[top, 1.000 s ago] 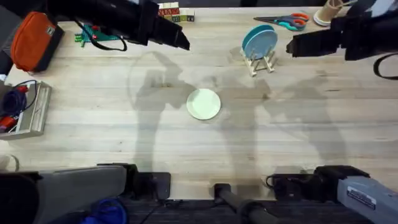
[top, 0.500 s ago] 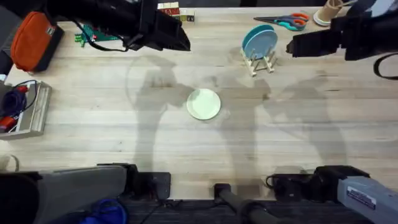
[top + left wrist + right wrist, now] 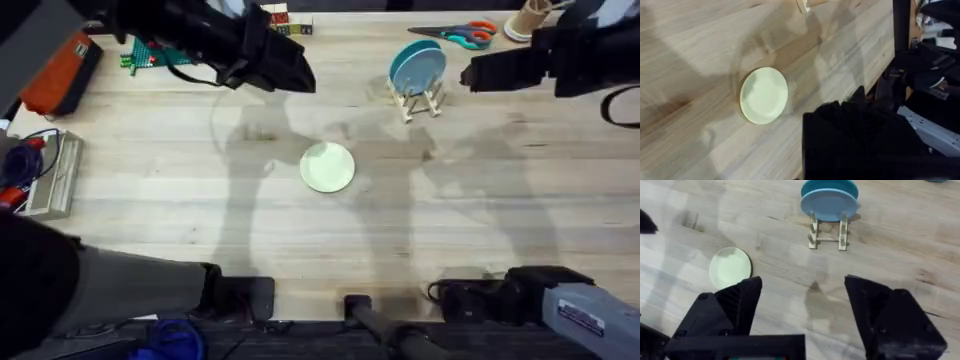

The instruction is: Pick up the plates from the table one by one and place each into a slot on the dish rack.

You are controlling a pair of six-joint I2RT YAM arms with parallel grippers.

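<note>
desk [image 3: 150, 200]: 1 cream plate [image 3: 328, 166] lies flat, not yet lifted, below and well apart from left tool [image 3: 300, 76], jaw state cannot tell | dish rack [image 3: 420, 100]: blue plates [image 3: 417, 66] slotted, near right tool [image 3: 802, 305], spread wide, empty | left: 1 plate

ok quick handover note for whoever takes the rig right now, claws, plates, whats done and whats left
Right claw: open, empty, raised off the table, facing the dish rack.
Left claw: raised over the far middle of the table, nothing seen in it; open or shut can't be told.
Done: blue plates stand upright in the rack, at least two.
Left: one cream plate lies flat mid-table, untouched. Pick it up and stand it in a free slot.
</note>
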